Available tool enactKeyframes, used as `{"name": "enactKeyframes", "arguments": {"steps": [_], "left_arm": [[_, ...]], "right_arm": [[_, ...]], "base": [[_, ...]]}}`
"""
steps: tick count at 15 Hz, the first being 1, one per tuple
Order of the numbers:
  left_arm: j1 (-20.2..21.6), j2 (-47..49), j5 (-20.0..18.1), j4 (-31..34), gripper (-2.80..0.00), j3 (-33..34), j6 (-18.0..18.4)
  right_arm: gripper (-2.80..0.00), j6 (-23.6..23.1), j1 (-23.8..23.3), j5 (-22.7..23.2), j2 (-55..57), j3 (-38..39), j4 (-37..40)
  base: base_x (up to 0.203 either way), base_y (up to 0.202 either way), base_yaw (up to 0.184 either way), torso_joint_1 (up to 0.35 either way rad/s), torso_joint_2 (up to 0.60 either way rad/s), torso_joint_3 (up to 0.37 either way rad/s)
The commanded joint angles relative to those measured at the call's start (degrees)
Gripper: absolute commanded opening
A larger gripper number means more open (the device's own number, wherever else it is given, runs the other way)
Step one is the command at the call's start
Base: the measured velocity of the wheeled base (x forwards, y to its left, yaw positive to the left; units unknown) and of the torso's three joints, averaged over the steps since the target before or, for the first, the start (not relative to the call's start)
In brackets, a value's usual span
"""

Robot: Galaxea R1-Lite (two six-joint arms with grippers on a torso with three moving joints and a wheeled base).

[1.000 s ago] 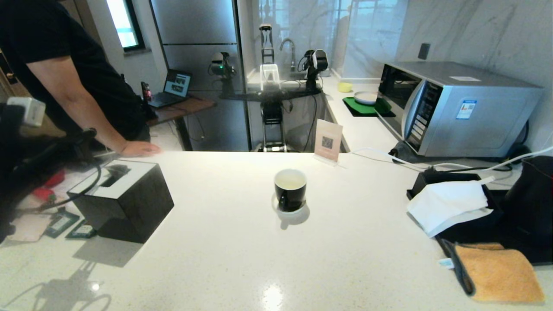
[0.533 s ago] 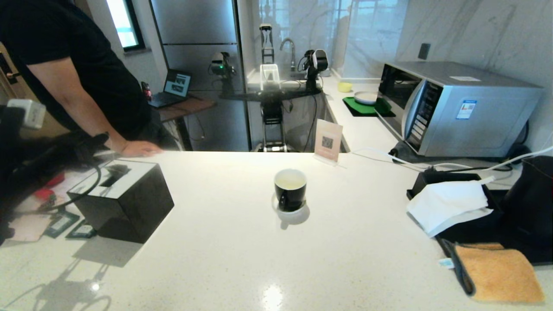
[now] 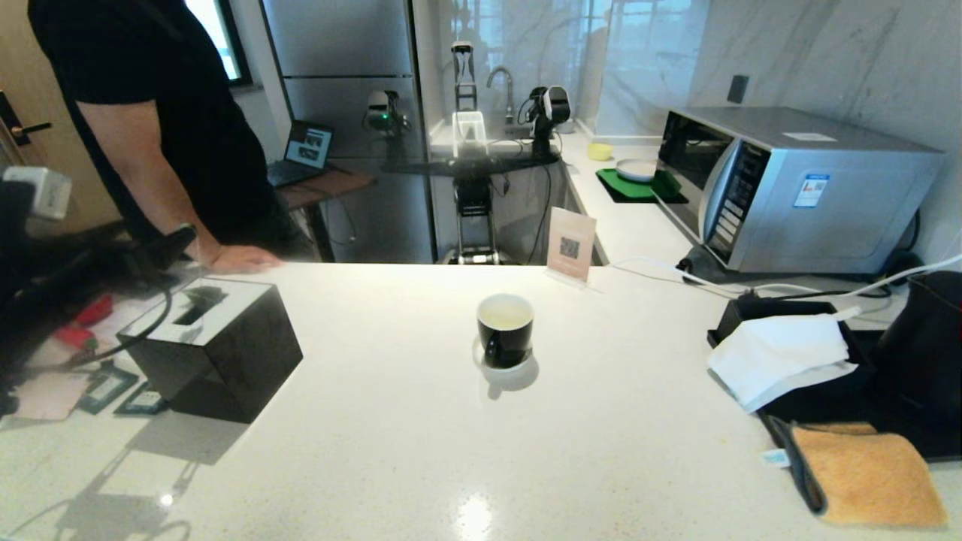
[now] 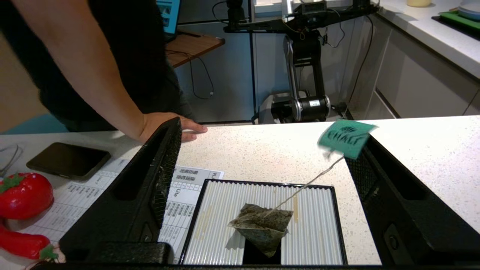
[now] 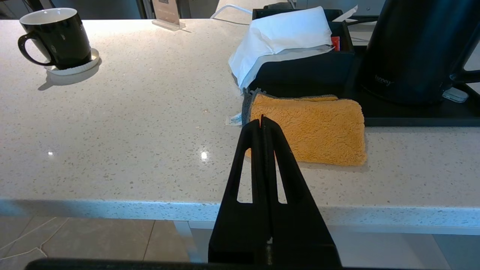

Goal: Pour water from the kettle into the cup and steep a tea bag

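Observation:
The tea bag [image 4: 261, 225] lies dark and wet over the slot in the ribbed white top of the black cube box [image 4: 322, 225], which is at the counter's left [image 3: 225, 353]. Its string runs up to a teal tag [image 4: 347, 138] against one finger. My left gripper [image 4: 270, 131] hangs open above the box with nothing between its fingers. The black cup [image 3: 505, 330] [image 5: 56, 35] stands on its white saucer [image 3: 518, 370] mid-counter, with pale water [image 3: 505, 319] inside. The kettle [image 3: 924, 346] [image 5: 408, 48] stands at the far right. My right gripper [image 5: 262, 118] is shut and empty at the counter's front edge.
A person's hand [image 3: 240, 259] rests on the counter just beyond the box. A phone [image 4: 67, 159], red toy vegetables [image 4: 24, 195] and a printed sheet lie beside the box. A black tray with white tissue [image 3: 782, 353], an orange cloth [image 3: 864, 469], a microwave [image 3: 797, 188] and a sign card [image 3: 570, 246] occupy the right and back.
My left gripper has opened above the box, one finger spreading toward the person's hand. The person has shifted to the right. Cup, kettle and right arm have not moved.

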Motion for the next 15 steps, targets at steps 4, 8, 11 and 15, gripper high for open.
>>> {"name": "enactKeyframes", "arguments": {"steps": [4, 8, 11, 15], "left_arm": [[0.0, -1.5, -0.1, -0.3, 0.00, 0.3, 0.0], [-0.1, -3.4, -0.1, -0.2, 0.00, 1.8, -0.2], [-0.2, -5.1, -0.2, -0.2, 0.00, 3.5, -0.2], [-0.2, -7.9, -0.2, -0.1, 0.00, 7.1, -0.2]], "right_arm": [[-2.80, 0.0, 0.0, 0.0, 0.1, 0.0, 0.0], [-2.80, 0.0, 0.0, 0.0, 0.1, 0.0, 0.0], [-2.80, 0.0, 0.0, 0.0, 0.1, 0.0, 0.0], [-2.80, 0.0, 0.0, 0.0, 0.1, 0.0, 0.0]], "base": [[0.000, 0.000, 0.000, 0.000, 0.00, 0.000], [0.000, 0.000, 0.000, 0.000, 0.00, 0.000], [0.000, 0.000, 0.000, 0.000, 0.00, 0.000], [0.000, 0.000, 0.000, 0.000, 0.00, 0.000]]}}
